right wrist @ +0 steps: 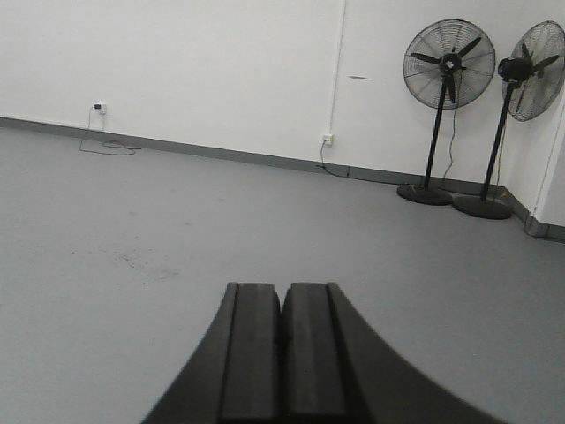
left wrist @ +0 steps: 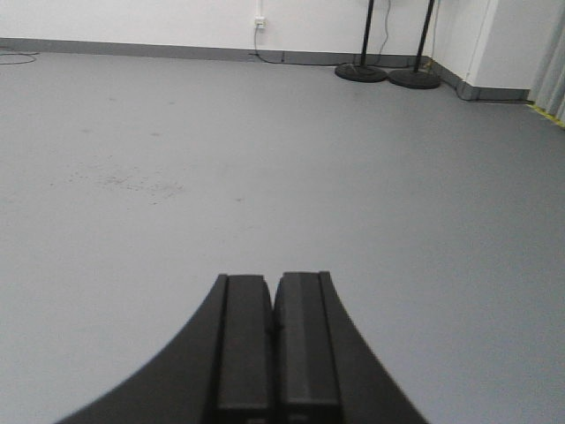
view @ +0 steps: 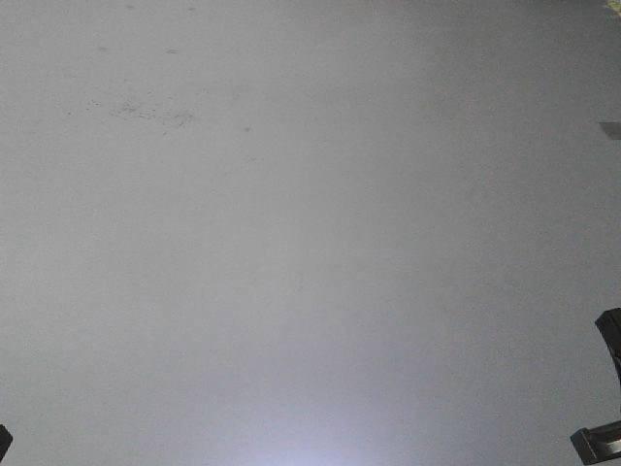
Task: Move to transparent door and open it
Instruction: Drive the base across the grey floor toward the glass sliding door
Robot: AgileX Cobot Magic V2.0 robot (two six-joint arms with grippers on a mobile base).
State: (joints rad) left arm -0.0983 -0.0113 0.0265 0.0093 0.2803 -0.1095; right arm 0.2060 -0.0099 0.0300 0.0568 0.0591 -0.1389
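Observation:
The transparent door is out of view in all three views. My left gripper (left wrist: 273, 279) is shut and empty, its black fingers pressed together above bare grey floor. My right gripper (right wrist: 282, 288) is shut and empty too, also over the grey floor. The front view shows only grey floor (view: 291, 243), with a dark piece of an arm at the right edge (view: 609, 388) and a dark corner at the bottom left (view: 4, 442).
Two black pedestal fans (right wrist: 446, 106) (right wrist: 521, 97) stand by the white wall at the far right; their round bases (left wrist: 360, 72) (left wrist: 414, 79) show in the left wrist view. Wall sockets with cords (right wrist: 99, 108) (right wrist: 327, 140) sit above the grey skirting. A scuffed patch (left wrist: 132, 184) marks the floor.

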